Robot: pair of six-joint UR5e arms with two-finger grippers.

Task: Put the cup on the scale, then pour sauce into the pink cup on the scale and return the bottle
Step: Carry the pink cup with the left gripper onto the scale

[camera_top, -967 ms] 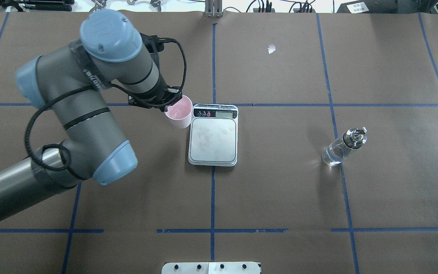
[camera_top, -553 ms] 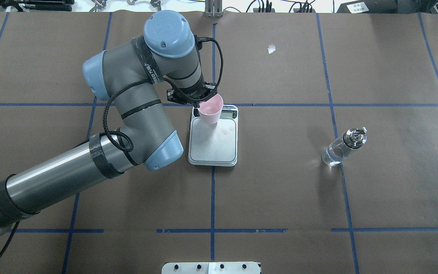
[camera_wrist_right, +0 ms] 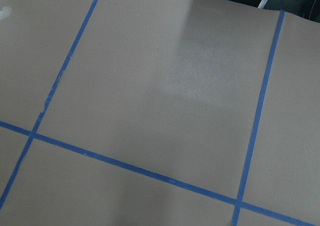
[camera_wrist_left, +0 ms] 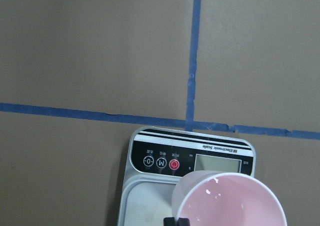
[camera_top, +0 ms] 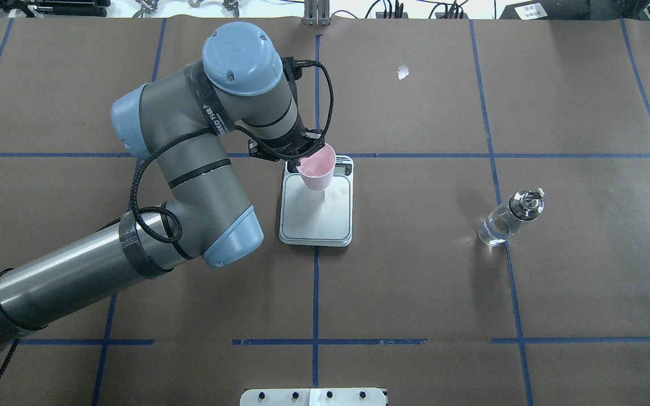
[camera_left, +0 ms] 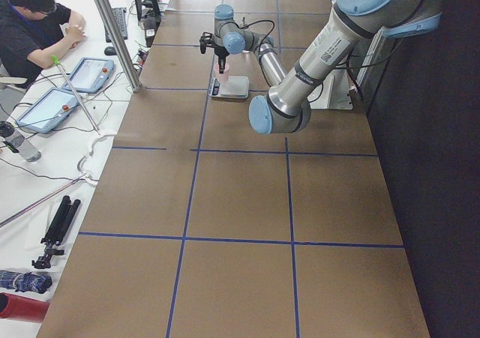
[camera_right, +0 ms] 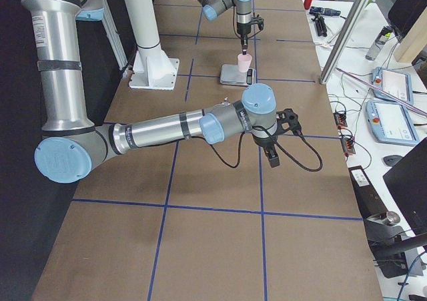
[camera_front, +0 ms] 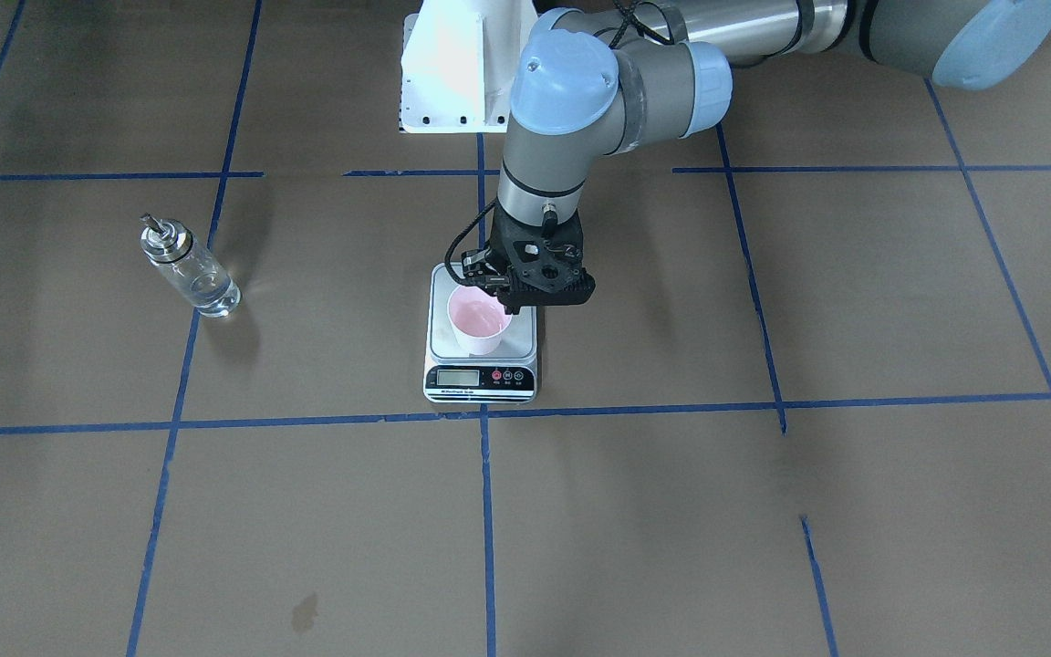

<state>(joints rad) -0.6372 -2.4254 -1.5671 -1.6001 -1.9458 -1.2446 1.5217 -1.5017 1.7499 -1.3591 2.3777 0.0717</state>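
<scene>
The pale pink cup (camera_top: 316,169) stands upright over the far part of the scale's silver platform (camera_top: 316,217), near the black display strip. I cannot tell whether it touches the platform. My left gripper (camera_top: 302,159) is shut on the cup's rim from above. In the front view the cup (camera_front: 478,321) sits above the scale (camera_front: 482,376) under the gripper (camera_front: 498,297). The left wrist view shows the cup (camera_wrist_left: 230,201) and the scale's buttons (camera_wrist_left: 161,162). The glass bottle (camera_top: 508,219) with clear sauce stands to the right, untouched. My right gripper (camera_right: 270,155) hovers over bare paper; I cannot tell whether it is open.
Brown paper with blue tape lines (camera_top: 316,282) covers the table. The white robot base plate (camera_front: 457,64) is on the near side of the scale. A small white scrap (camera_top: 403,71) lies at the far side. An operator (camera_left: 30,23) sits beyond the table's far side with tablets.
The left arm carried the cup from the left of the scale rightward over its platform, then shifted slightly nearer and higher. The bottle has not moved.
</scene>
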